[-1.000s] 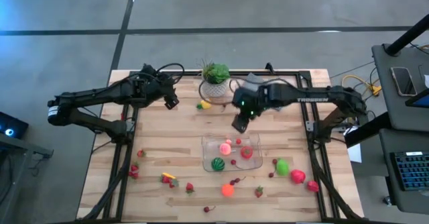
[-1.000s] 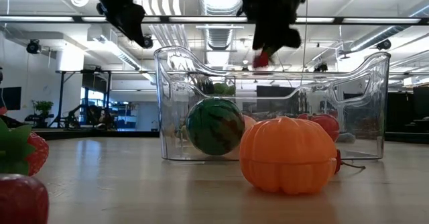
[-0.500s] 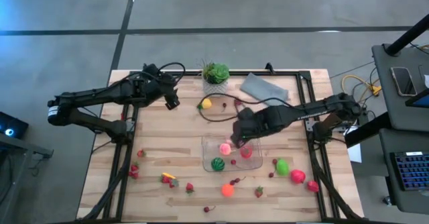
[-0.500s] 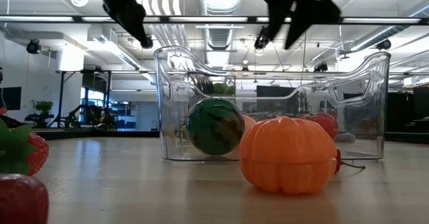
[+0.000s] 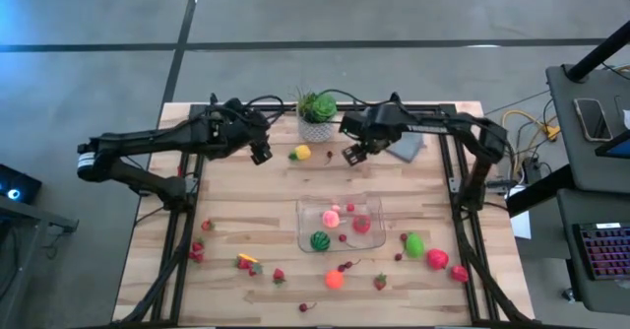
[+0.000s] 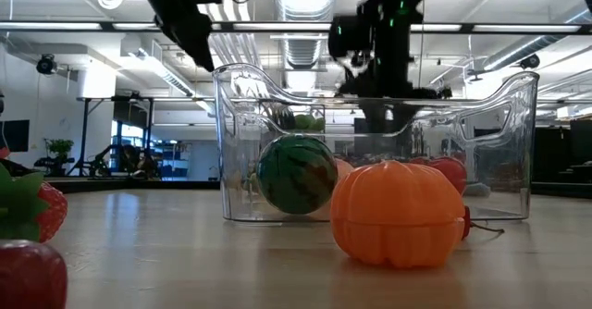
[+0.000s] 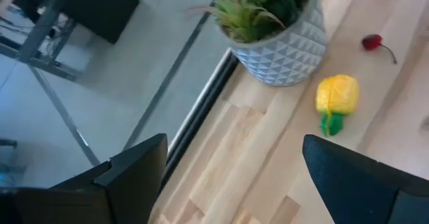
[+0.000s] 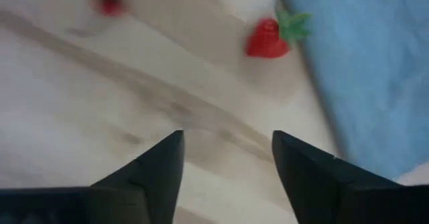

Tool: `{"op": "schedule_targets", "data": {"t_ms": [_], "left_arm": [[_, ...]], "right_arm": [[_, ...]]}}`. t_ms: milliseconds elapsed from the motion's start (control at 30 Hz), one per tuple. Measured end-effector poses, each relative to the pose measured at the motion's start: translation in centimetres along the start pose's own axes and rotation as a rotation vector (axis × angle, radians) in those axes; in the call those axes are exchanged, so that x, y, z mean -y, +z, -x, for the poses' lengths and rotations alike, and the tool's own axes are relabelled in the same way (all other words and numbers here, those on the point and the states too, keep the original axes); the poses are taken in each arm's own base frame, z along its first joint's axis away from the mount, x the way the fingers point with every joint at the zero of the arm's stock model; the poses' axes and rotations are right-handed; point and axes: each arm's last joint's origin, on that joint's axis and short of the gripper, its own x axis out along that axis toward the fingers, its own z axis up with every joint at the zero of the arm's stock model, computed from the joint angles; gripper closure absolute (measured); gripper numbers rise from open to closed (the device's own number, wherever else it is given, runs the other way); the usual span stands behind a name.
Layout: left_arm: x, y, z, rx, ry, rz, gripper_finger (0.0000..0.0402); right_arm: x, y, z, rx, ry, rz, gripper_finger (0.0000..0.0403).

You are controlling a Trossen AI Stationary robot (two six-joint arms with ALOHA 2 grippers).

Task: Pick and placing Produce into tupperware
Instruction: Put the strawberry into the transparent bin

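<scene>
- Right gripper (image 5: pixel 352 155) is up over the far part of the table (image 5: pixel 246 211), between the potted plant (image 5: pixel 316 115) and the grey cloth (image 5: pixel 406 146); fingers (image 8: pixel 151 170) parted with nothing between them.
- Its wrist view shows bare wood under the gap, a strawberry (image 8: pixel 271 36) lying at the cloth's edge and a small red cherry (image 8: pixel 109 3) further off (blurred).
- Left gripper (image 5: pixel 261 153) hangs over the far-left part of the table, near the plant; fingers (image 7: pixel 134 167) spread wide and empty.
- Left wrist view looks at the plant pot, a yellow fruit (image 7: pixel 337 98) beside it on the wood, and another cherry (image 7: pixel 373 42) beyond.
- Tupperware (image 5: pixel 340 224) sits mid-table, well apart from both grippers. Inside: striped melon (image 5: pixel 320 240), pink piece (image 5: pixel 332 218), red piece (image 5: pixel 362 224), plus small red bits.
- Loose produce on the wood around it: orange pumpkin (image 5: pixel 335 279) just in front, green piece (image 5: pixel 414 244) and red piece (image 5: pixel 437 259) to the right, strawberries front-left (image 5: pixel 197 252).
- Low view: pumpkin stands close in front of the tupperware wall, melon seen through the clear plastic.
</scene>
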Motion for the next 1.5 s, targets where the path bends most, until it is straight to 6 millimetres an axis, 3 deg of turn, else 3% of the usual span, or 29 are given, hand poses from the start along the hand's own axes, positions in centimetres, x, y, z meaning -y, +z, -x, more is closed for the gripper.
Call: {"op": "schedule_targets", "data": {"t_ms": [200, 400, 633, 1133, 1500], "left_arm": [[1.1, -0.3, -1.4, -0.086, -0.012, 0.009, 0.0070], [1.8, -0.1, -2.3, -0.109, -0.010, -0.009, 0.0070], [2.1, -0.1, -2.9, -0.125, -0.005, -0.023, 0.0070], [1.5, -0.2, -3.0, -0.129, 0.004, -0.061, 0.0070], [1.4, -0.2, -3.0, -0.133, 0.006, -0.062, 0.0070]], "right_arm": [[2.5, 2.0, -2.2, -0.034, -0.018, -0.094, 0.0117], [4.2, 3.1, -2.6, -0.032, 0.008, -0.292, 0.0105], [4.1, 4.2, -4.1, 0.019, 0.135, -0.461, 0.0125], [3.6, 4.8, -8.0, -0.001, 0.072, -0.534, 0.0161], [3.5, 5.4, -7.9, 0.058, 0.028, -0.526, 0.0214]]}}
